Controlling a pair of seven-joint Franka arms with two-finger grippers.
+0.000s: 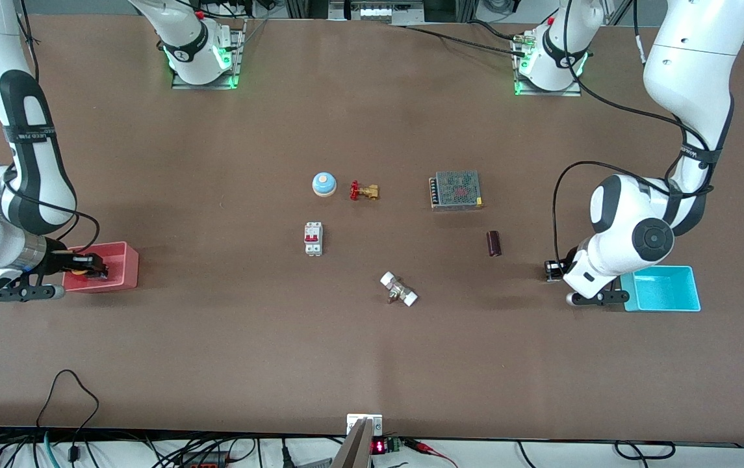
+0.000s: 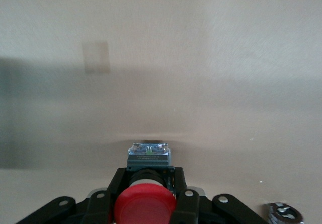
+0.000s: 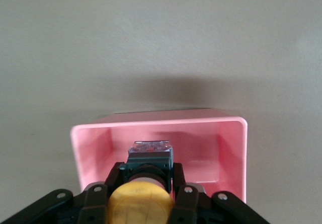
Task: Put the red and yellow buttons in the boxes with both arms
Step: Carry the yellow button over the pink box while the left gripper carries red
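Observation:
My right gripper point(image 1: 91, 266) is shut on the yellow button point(image 3: 140, 202) and holds it over the open pink-red box point(image 1: 126, 265). In the right wrist view the button's black body point(image 3: 149, 159) hangs inside the rim of the pink-red box point(image 3: 158, 122). My left gripper point(image 1: 552, 270) is shut on the red button point(image 2: 145, 204) and holds it over bare table. It is just beside the cyan box point(image 1: 664, 289), on that box's side toward the right arm's end. The cyan box holds nothing that I can see.
In the table's middle lie a blue dome bell point(image 1: 323, 184), a brass valve with a red handle point(image 1: 364, 191), a white circuit breaker point(image 1: 313, 238), a metal mesh power supply point(image 1: 455, 190), a dark cylinder point(image 1: 494, 243) and a white-ended fitting point(image 1: 399, 290).

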